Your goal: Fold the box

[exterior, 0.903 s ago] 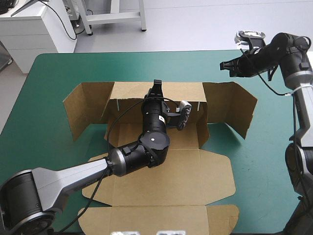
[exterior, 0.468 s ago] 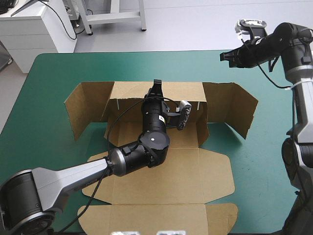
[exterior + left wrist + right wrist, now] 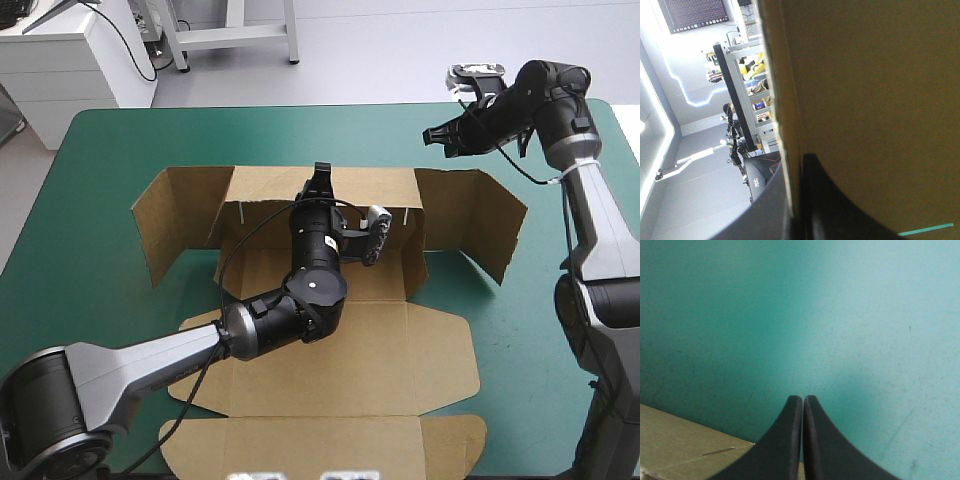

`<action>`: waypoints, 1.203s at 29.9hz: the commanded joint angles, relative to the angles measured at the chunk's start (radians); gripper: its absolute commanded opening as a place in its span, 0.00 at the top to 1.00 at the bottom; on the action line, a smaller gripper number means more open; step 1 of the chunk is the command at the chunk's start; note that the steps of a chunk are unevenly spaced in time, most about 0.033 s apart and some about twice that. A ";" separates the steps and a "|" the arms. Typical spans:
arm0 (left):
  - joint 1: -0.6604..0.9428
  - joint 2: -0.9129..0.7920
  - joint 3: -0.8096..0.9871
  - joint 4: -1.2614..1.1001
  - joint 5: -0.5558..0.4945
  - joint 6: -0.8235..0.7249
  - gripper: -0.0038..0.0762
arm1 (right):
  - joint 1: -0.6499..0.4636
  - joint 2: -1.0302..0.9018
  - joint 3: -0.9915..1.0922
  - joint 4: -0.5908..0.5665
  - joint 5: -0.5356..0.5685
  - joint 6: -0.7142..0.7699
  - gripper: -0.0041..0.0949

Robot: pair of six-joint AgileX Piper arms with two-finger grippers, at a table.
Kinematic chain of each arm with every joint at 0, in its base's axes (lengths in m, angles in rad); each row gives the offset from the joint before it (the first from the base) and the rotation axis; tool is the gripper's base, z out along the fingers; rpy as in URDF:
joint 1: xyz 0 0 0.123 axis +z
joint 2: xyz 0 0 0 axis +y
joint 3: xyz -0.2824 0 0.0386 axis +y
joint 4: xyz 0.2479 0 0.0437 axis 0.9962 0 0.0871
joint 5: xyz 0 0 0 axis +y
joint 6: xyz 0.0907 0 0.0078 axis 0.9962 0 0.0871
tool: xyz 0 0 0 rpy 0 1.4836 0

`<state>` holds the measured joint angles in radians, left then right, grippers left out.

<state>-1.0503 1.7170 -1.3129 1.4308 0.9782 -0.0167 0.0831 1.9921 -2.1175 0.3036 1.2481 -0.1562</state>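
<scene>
The left jaws are clamped on the box (image 3: 865,100): its black fingers (image 3: 835,205) pinch the top edge of the upright far wall, the brown board running between them. In the high view this grip sits at about the middle of that wall, with the left arm (image 3: 300,300) reaching in from the near left across the box's floor.

The right jaws are together and hold nothing; their black fingers (image 3: 790,440) meet in one pointed arch over the bare teal-green cover, with a corner of brown board (image 3: 680,445) showing just beside them. From above, the right arm (image 3: 500,110) comes in from the far right, its jaws pointing left, near the box's far right corner and clear of the board.

The box (image 3: 400,360) lies at the middle of the table (image 3: 100,250). Its far wall stands up, a side flap rises at each end and splays outward, and the lid panel with its tabs lies flat toward the near edge.
</scene>
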 commanded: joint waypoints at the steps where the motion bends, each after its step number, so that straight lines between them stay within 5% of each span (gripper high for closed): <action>1: -0.005 -0.049 -0.025 0.076 0.023 0.003 0.96 | 0.002 -0.056 0.026 -0.008 -0.002 -0.017 0.96; 23: -0.005 -0.049 -0.025 0.076 0.021 -0.026 0.96 | 0.002 -0.298 0.434 0.032 -0.062 -0.140 0.96; 36: -0.003 -0.049 -0.025 0.117 0.030 -0.039 0.96 | 0.002 -0.351 0.449 0.058 -0.003 -0.144 0.96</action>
<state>-1.0503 1.7170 -1.3121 1.4500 0.9701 -0.0505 0.0839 1.6902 -1.6483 0.3254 1.2331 -0.2869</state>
